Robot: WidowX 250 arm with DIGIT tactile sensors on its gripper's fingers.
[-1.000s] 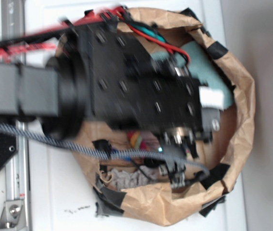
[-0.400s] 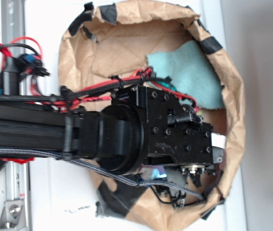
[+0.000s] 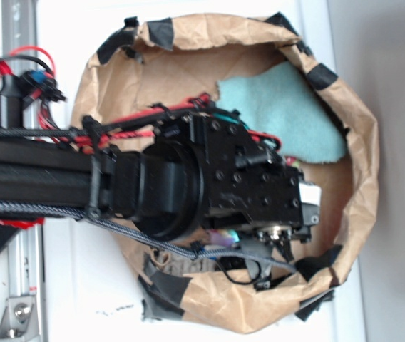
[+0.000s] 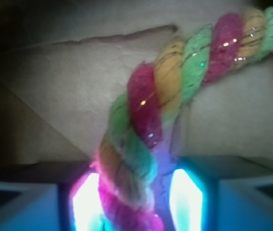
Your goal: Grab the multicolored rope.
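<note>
The multicolored rope (image 4: 146, 110) fills the wrist view, a thick twist of red, yellow and light green strands. It curves from the upper right down between my gripper's (image 4: 136, 202) two glowing pads. The rope lies against the left pad (image 4: 84, 202). A narrow gap shows between the rope and the right pad (image 4: 187, 199), so the gripper is open around it. In the exterior view the black wrist (image 3: 259, 192) reaches down into the brown paper bag (image 3: 359, 142) and hides the rope and the fingers.
A teal cloth (image 3: 288, 114) lies at the bag's far side, beside the wrist. The bag's crumpled walls with black tape patches ring the gripper closely. Red and black cables (image 3: 138, 117) and a braided cable (image 3: 45, 210) run along the arm. A metal rail (image 3: 24, 299) stands at the left.
The arm swung from the bag's upper part to its lower middle, covering the rope seen a second ago. Since then the wrist has shifted slightly up and left, and the bag rim has moved.
</note>
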